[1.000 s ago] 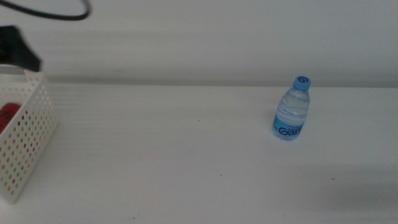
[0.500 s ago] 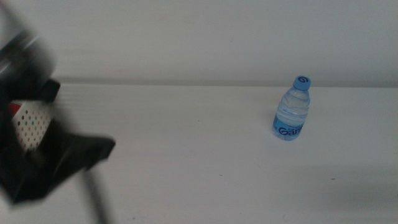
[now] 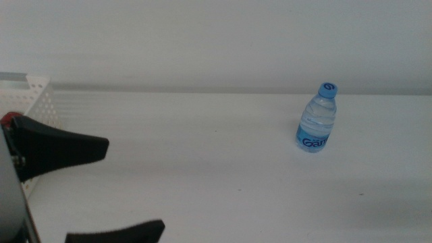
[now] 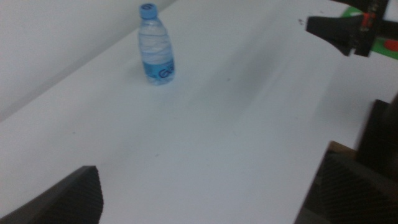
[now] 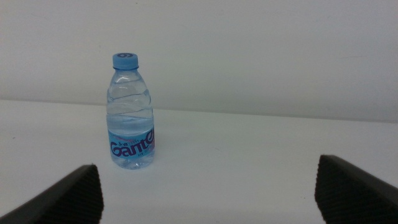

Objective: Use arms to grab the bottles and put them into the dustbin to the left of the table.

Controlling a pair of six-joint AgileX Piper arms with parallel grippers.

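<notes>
One bottle, a clear water bottle [image 3: 317, 120] with a blue cap and label, stands upright at the right of the white table [image 3: 202, 155]. It also shows in the left wrist view as the water bottle [image 4: 155, 46] and in the right wrist view as the water bottle [image 5: 132, 115]. The white perforated dustbin [image 3: 34, 94] is at the left edge, with a bit of red [image 3: 5, 120] showing by it. My left gripper [image 3: 135, 187] is open and empty low on the left, far from the bottle. My right gripper [image 5: 208, 186] is open, facing the bottle from a distance.
A dark part with red and green bits [image 4: 342, 32], probably the other arm, shows at the top right of the left wrist view. A wide stretch of bare tabletop lies between the dustbin and the bottle.
The left arm has swung from above the dustbin down over the table's left front. Its open fingers now point right. The bottle has not moved.
</notes>
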